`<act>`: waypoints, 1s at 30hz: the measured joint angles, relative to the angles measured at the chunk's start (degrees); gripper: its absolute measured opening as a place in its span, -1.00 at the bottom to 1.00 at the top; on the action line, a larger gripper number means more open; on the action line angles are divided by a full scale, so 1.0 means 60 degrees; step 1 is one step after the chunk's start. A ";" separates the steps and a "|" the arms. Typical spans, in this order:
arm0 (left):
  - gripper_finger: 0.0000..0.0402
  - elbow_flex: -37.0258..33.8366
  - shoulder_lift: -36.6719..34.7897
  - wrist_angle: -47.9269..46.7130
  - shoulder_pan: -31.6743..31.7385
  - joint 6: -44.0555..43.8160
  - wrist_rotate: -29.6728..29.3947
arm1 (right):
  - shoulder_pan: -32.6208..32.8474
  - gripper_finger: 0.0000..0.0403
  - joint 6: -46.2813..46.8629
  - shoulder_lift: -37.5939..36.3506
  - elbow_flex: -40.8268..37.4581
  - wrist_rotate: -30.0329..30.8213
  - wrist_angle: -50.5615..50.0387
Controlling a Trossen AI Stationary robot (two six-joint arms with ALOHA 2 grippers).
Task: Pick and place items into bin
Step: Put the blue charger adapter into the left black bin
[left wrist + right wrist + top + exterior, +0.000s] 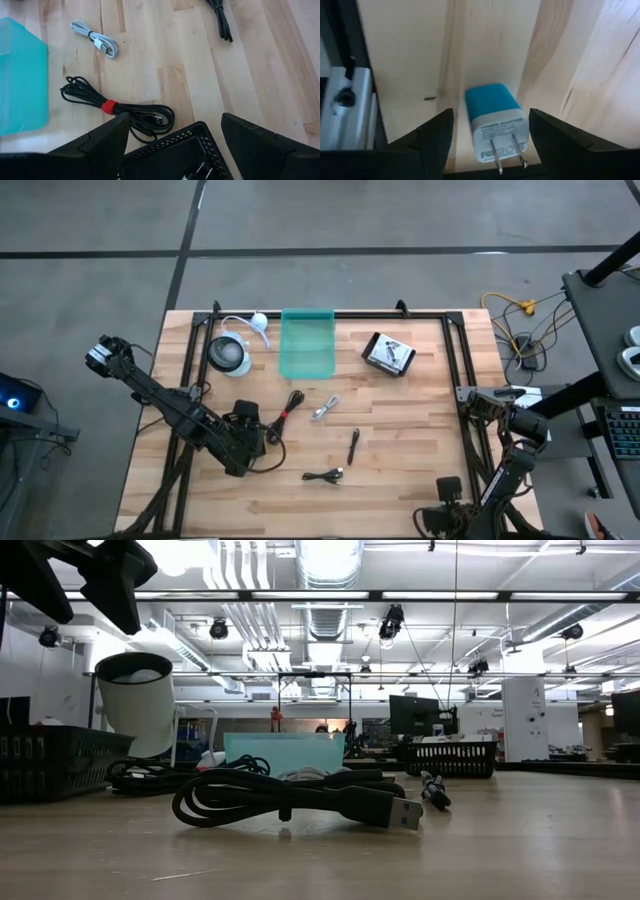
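Between the right gripper's (487, 142) two dark fingers (432, 137), right there on the wood, lies a teal-and-white plug adapter (496, 121), prongs pointing back toward the wrist — jaws spread either side of it, a gap showing on both flanks, nothing pinched yet. Just off one finger runs the black frame rail (367, 75) at the table's edge. Over to the left gripper (172, 142), and its fingers stand wide apart too, holding nothing, poised above a black mesh basket (185, 152) that sits directly beneath them. Just ahead of those fingertips is the black cable with the red tie (112, 106), coiled and flat on the boards, its plug end almost touching the basket's rim. A little farther out, the grey-white cable (97, 41) is bundled up, and off to the side of it the teal bin (20, 77) rests on the table. Farther still, another black cable (221, 20) trails away at the far side of the left wrist view. From overhead, a short black bundled cable (353, 447) and a looped black USB lead (325, 475) lie in the stretch between the two arms, while beyond the bin end sit a white cup (228, 355) and a dark box with white cards (388, 354).
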 joint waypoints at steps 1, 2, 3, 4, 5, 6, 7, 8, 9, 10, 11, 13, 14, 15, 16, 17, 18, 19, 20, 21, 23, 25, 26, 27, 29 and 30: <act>0.48 -0.0008 0.0000 0.0000 0.0000 -0.0002 0.0000 | 0.0000 0.17 -0.0001 0.0000 -0.0024 -0.0025 -0.0014; 0.48 -0.0008 0.0000 0.0004 0.0000 -0.0002 0.0000 | 0.0000 0.15 -0.0005 0.0000 -0.0030 -0.0032 -0.0019; 0.48 -0.0008 0.0000 0.0007 0.0000 -0.0002 -0.0001 | 0.0000 0.12 -0.0001 0.0000 -0.0030 -0.0032 -0.0005; 0.48 -0.0005 0.0000 0.0004 0.0000 -0.0002 0.0000 | 0.0000 0.10 -0.0005 0.0000 -0.0030 -0.0032 0.0002; 0.48 -0.0001 0.0000 0.0004 0.0000 -0.0002 0.0000 | 0.0000 0.07 -0.0011 0.0000 -0.0037 -0.0032 0.0000; 0.48 0.0009 0.0000 0.0007 0.0000 -0.0002 0.0000 | 0.0000 0.03 -0.0014 0.0000 -0.0041 -0.0032 -0.0001; 0.48 0.0014 0.0000 0.0031 0.0000 -0.0001 -0.0004 | 0.0000 0.00 -0.0016 0.0000 -0.0041 -0.0035 0.0001; 0.48 0.0014 0.0000 0.0065 0.0000 -0.0001 -0.0002 | 0.0000 -0.05 -0.0010 0.0000 -0.0041 -0.0035 0.0001; 0.48 0.0010 0.0000 0.0100 0.0000 0.0001 0.0000 | 0.0000 -0.09 0.0003 0.0000 -0.0041 -0.0035 -0.0005; 0.48 0.0010 0.0000 0.0106 0.0000 0.0001 -0.0001 | 0.0000 -0.15 0.0049 0.0000 -0.0041 -0.0040 -0.0010; 0.48 0.0010 0.0000 0.0103 0.0000 0.0001 -0.0004 | -0.0004 -0.21 0.0124 -0.0004 -0.0041 -0.0060 -0.0023; 0.48 0.0010 0.0000 0.0113 0.0000 0.0012 0.0000 | 0.0000 -0.32 0.0445 -0.0022 -0.0034 -0.0004 -0.0054; 0.48 0.0010 0.0000 0.0132 0.0000 0.0067 -0.0003 | 0.0004 -0.33 0.0608 -0.0030 -0.0034 0.0105 -0.0065; 0.48 0.0010 0.0000 0.0163 0.0000 0.0130 -0.0003 | 0.0004 -0.33 0.0732 -0.0044 -0.0034 0.0269 -0.0085; 0.48 0.0010 0.0000 0.0173 -0.0002 0.0238 -0.0003 | 0.0004 -0.33 0.0849 -0.0067 -0.0038 0.0480 -0.0089; 0.48 0.0010 0.0000 0.0171 -0.0004 0.0275 0.0000 | 0.0003 -0.33 0.1016 -0.0087 -0.0038 0.0744 -0.0069; 0.48 0.0015 0.0000 0.0175 -0.0002 0.0285 0.0000 | -0.0002 -0.33 0.1192 -0.0116 -0.0038 0.1036 -0.0063; 0.48 0.0021 0.0000 0.0177 -0.0002 0.0285 0.0000 | -0.0004 -0.33 0.1344 -0.0138 -0.0038 0.1384 -0.0049; 0.48 0.0025 0.0000 0.0178 0.0000 0.0290 0.0000 | 0.0000 -0.33 0.1454 -0.0174 -0.0045 0.1767 -0.0053; 0.48 0.0025 0.0000 0.0179 0.0000 0.0312 -0.0005 | 0.0000 -0.33 0.1571 -0.0220 -0.0045 0.2233 -0.0060; 0.48 0.0018 0.0000 0.0317 0.0000 0.0431 -0.0014 | 0.0015 -0.33 0.1796 -0.0360 -0.0048 0.3507 -0.0056; 0.48 -0.0029 0.0010 0.0794 0.0000 0.0831 -0.0035 | 0.0029 -0.33 0.1986 -0.0500 -0.0049 0.5062 -0.0062; 0.48 -0.0055 0.0026 0.1111 0.0000 0.1171 -0.0035 | 0.0029 -0.33 0.2057 -0.0563 -0.0049 0.5833 -0.0063; 0.48 -0.0089 0.0033 0.1492 0.0000 0.1582 -0.0036 | 0.0042 -0.33 0.2090 -0.0630 -0.0052 0.6623 -0.0061; 0.48 -0.0148 0.0036 0.2448 -0.0004 0.2575 -0.0149 | 0.0047 -0.33 0.2093 -0.0783 -0.0074 0.8090 -0.0066; 0.48 -0.0163 0.0036 0.2986 -0.0004 0.3156 -0.0268 | 0.0047 -0.33 0.2089 -0.0858 -0.0079 0.8793 -0.0063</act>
